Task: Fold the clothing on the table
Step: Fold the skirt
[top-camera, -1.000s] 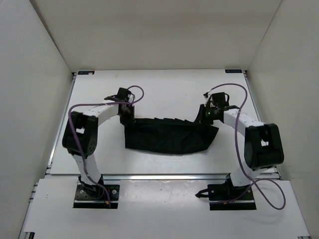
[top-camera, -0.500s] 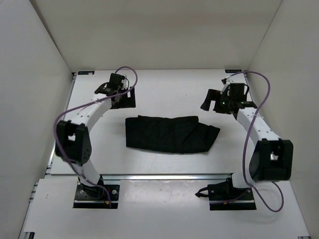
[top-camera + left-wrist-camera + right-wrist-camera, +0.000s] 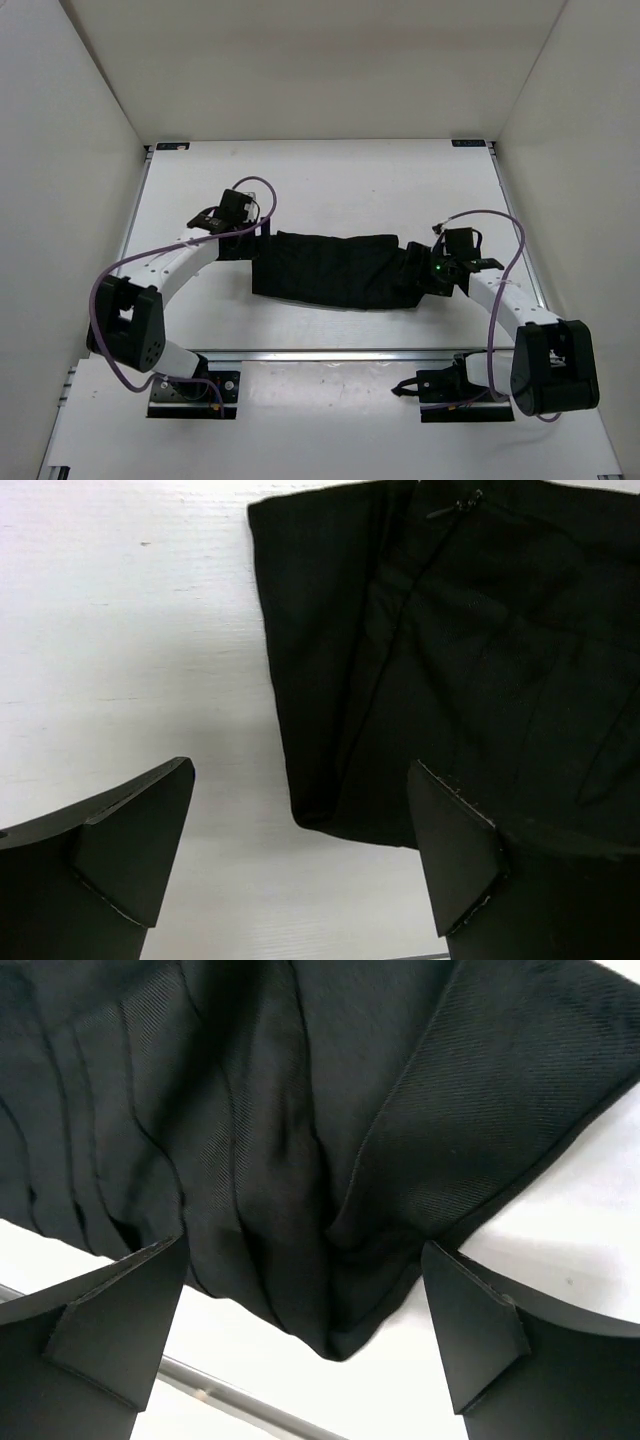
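Returning low, left gripper (image 3: 254, 236) and right gripper (image 3: 422, 272), jaws spread, now flank the clothing (image 3: 330, 268)

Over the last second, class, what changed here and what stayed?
Both grippers released the far edge of the clothing, pulled away, then returned open: left gripper at its left end, right gripper at its right end. The clothing settled flat, in the same place on the table.

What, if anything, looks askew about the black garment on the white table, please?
The black fabric garment is folded unevenly: at its right end, layers bunch and a corner juts out; the left edge lies straight.
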You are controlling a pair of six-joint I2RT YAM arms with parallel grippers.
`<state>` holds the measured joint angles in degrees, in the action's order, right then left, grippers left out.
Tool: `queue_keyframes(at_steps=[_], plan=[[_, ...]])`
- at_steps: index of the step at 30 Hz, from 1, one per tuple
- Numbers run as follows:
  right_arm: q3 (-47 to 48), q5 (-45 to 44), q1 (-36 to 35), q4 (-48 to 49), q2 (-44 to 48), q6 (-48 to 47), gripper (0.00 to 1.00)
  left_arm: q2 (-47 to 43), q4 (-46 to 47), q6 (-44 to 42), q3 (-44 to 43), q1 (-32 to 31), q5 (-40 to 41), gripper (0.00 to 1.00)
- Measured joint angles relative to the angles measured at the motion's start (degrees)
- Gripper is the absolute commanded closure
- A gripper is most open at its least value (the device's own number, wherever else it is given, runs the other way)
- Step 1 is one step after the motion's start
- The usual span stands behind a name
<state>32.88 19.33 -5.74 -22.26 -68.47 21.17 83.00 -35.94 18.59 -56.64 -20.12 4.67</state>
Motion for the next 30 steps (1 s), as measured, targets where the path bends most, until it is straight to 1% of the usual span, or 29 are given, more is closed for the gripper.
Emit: queue_keyframes(at_steps=[4, 7, 9, 11, 13, 14, 15, 16, 17, 19, 20, 21, 22, 23, 25, 26, 28, 29, 30], plan=[[-0.2, 0.2, 0.0, 3.2, -0.7, 1.4, 0.08, 1.2, 1.3, 0.0, 0.9, 0.0, -1.2, 0.05], [-0.2, 0.1, 0.2, 4.7, -2.6, 1.7, 0.18, 1.4, 2.3, 0.0, 2.8, -0.3, -2.2, 0.07], [-0.2, 0.2, 0.3, 5.2, -4.2, 1.5, 0.35, 1.9, 2.6, 0.0, 3.7, -0.5, -2.7, 0.07], [0.0, 0.5, 0.2, 5.9, -5.6, 1.4, 0.44, 3.1, 2.8, 0.1, 3.8, -0.8, -3.0, 0.08], [0.5, 0.6, 0.1, 6.2, -6.8, 1.1, 0.6, 4.3, 3.4, 0.1, 3.8, -1.2, -3.2, 0.08], [0.7, 0.6, 0.0, 6.4, -7.6, 0.9, 0.65, 4.7, 3.5, 0.1, 3.8, -1.4, -3.3, 0.09], [0.8, 0.7, -0.2, 6.6, -8.4, 1.0, 0.75, 5.1, 3.5, 0.1, 3.8, -1.7, -3.4, 0.09], [1.1, 1.0, -0.4, 6.6, -9.2, 1.0, 0.81, 5.4, 3.5, 0.1, 3.8, -1.9, -3.5, 0.09], [1.4, 1.1, -0.6, 6.6, -10.0, 1.0, 0.84, 5.6, 3.6, 0.1, 3.8, -2.0, -3.6, 0.11], [2.3, 1.2, -0.6, 6.3, -11.4, 1.0, 0.94, 6.0, 3.7, 0.2, 3.8, -2.1, -3.7, 0.12], [2.8, 1.3, -0.6, 6.0, -11.9, 0.7, 0.98, 6.1, 3.8, 0.1, 3.8, -2.1, -3.8, 0.15], [3.7, 1.3, -0.6, 5.6, -12.5, 0.3, 1.0, 6.4, 3.9, 0.2, 3.8, -2.1, -4.0, 0.18], [4.3, 1.2, -0.5, 5.2, -12.8, -0.1, 1.0, 6.7, 4.1, 0.3, 3.8, -2.1, -4.2, 0.2], [5.1, 1.2, -0.5, 4.7, -13.1, -0.4, 1.0, 7.1, 4.2, 0.4, 3.8, -2.2, -4.3, 0.24], [7.2, 1.1, -0.2, 3.5, -13.6, -1.3, 1.0, 8.0, 4.6, 0.6, 3.8, -2.4, -4.5, 0.38], [8.4, 1.0, 0.0, 2.9, -13.8, -1.7, 1.0, 8.3, 4.7, 1.0, 3.8, -2.5, -4.6, 0.42], [11.0, 0.9, 0.2, 1.3, -14.1, -2.6, 1.0, 9.0, 5.1, 1.3, 3.8, -3.0, -5.0, 0.52], [12.2, 0.8, 0.2, 0.5, -14.1, -3.1, 1.0, 9.3, 5.3, 1.5, 3.8, -3.0, -5.2, 0.54], [13.7, 0.7, 0.2, -0.5, -14.1, -3.6, 1.0, 9.6, 5.6, 1.6, 3.8, -3.2, -5.6, 0.6]])
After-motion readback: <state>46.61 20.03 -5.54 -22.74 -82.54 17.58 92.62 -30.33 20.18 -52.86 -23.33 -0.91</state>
